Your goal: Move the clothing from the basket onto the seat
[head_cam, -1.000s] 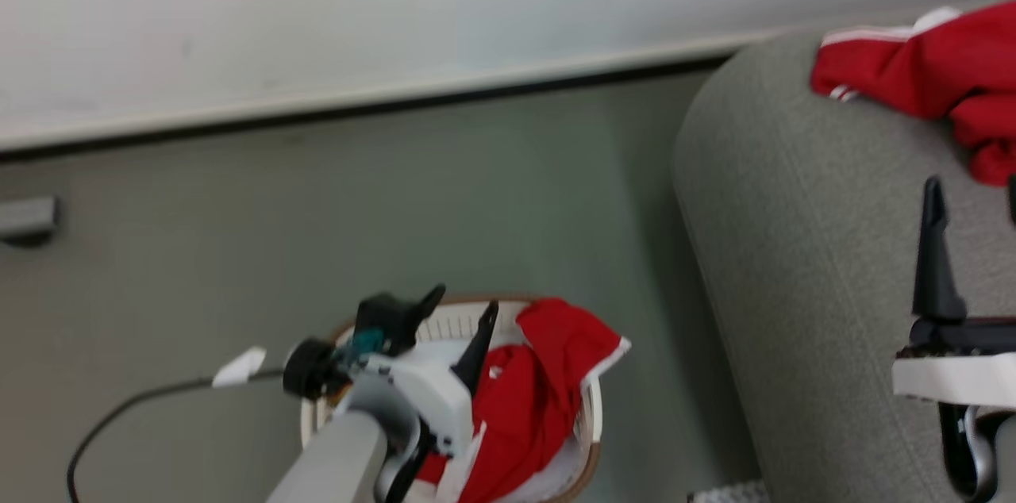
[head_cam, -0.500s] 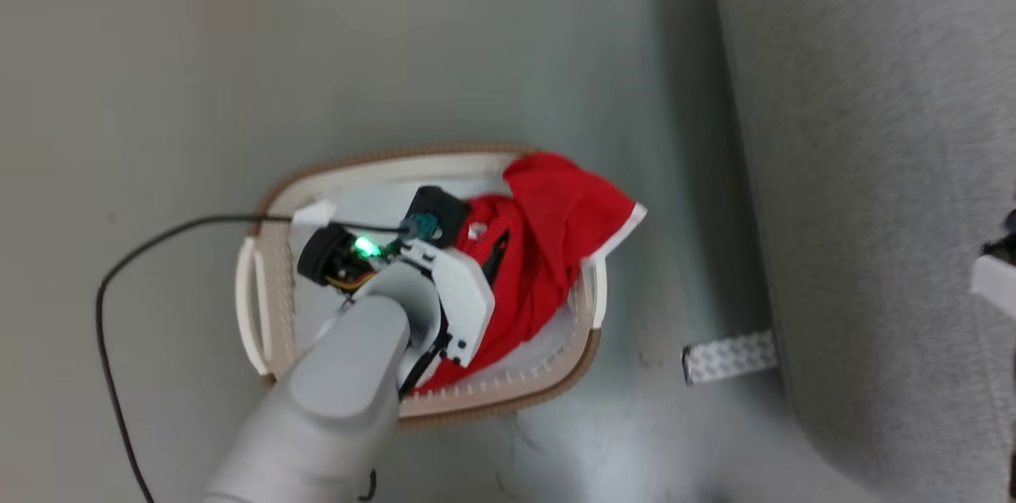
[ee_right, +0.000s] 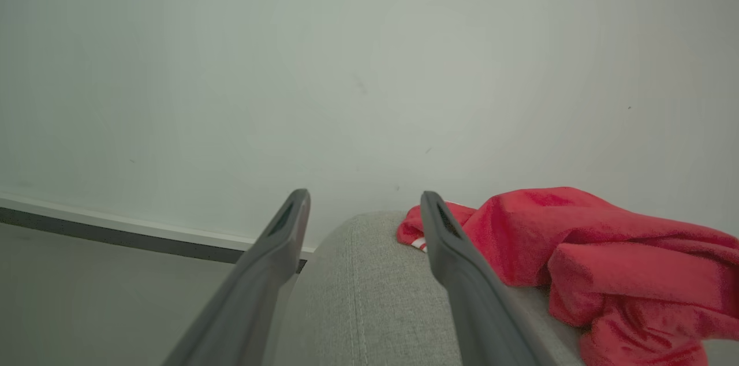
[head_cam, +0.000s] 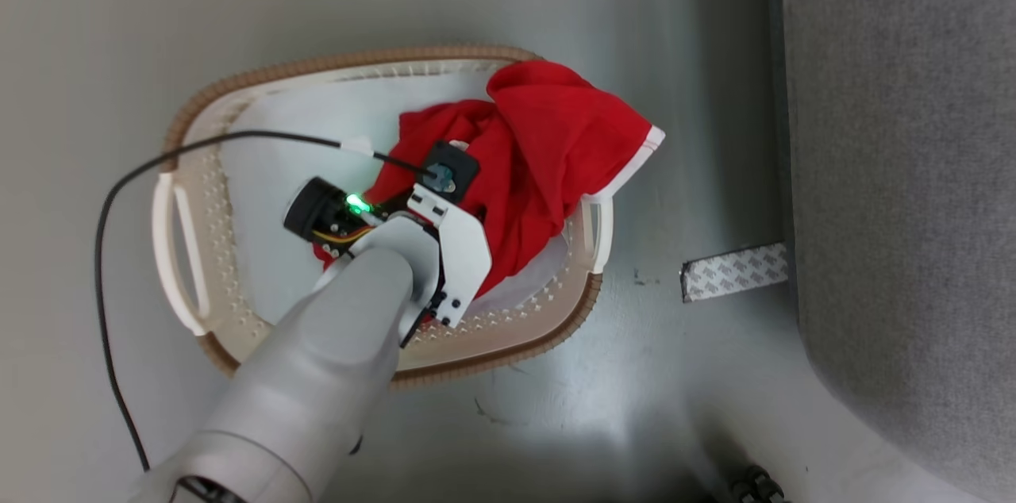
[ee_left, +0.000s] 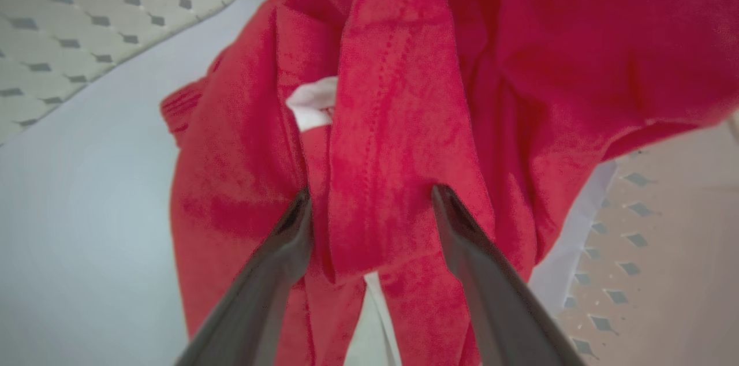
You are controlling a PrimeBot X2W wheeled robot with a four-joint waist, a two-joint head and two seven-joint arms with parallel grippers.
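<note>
Spread wide, left gripper (ee_left: 370, 191) straddles clothing (ee_left: 404, 94) in the basket (head_cam: 357, 57) — right gripper (ee_right: 364, 195) parted

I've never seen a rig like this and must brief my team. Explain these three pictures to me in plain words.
This is a wheeled robot with two arms, each ending in two-fingered jaws. The top-down picture is from its head camera: a cream basket on the floor holds red clothing, part draped over the rim; the grey seat is at the right. The pale left arm reaches into the basket. The next picture looks along the left jaws: open, fingers either side of a red fold, not closed on it. The last looks along the right jaws, open and empty, toward the seat, where a second red garment lies.
</note>
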